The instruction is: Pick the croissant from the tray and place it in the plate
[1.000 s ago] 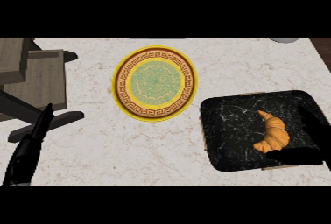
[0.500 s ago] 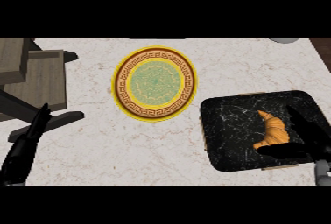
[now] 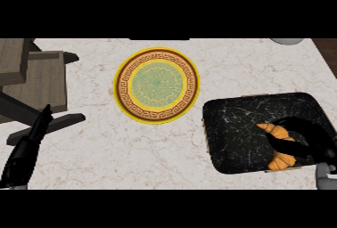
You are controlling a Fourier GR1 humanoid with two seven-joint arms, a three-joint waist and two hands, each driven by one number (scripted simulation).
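Note:
A golden croissant (image 3: 281, 147) lies on the black marbled tray (image 3: 237, 133) at the right. My right hand (image 3: 309, 140) covers its middle, fingers and thumb curled round it; only the croissant's two ends show. The round plate (image 3: 157, 84), yellow rim with a green centre, sits on the counter up and left of the tray and holds nothing. My left hand (image 3: 26, 153) rests open at the lower left edge, fingers straight and pointing up.
A tiered wooden stand with long black legs is at the far left. A pale round object (image 3: 287, 40) peeks in at the top right. The marble counter (image 3: 132, 151) lies bare between the plate and the front edge.
My right hand has moved up over the croissant and closed round its middle. The left hand has stayed about where it was.

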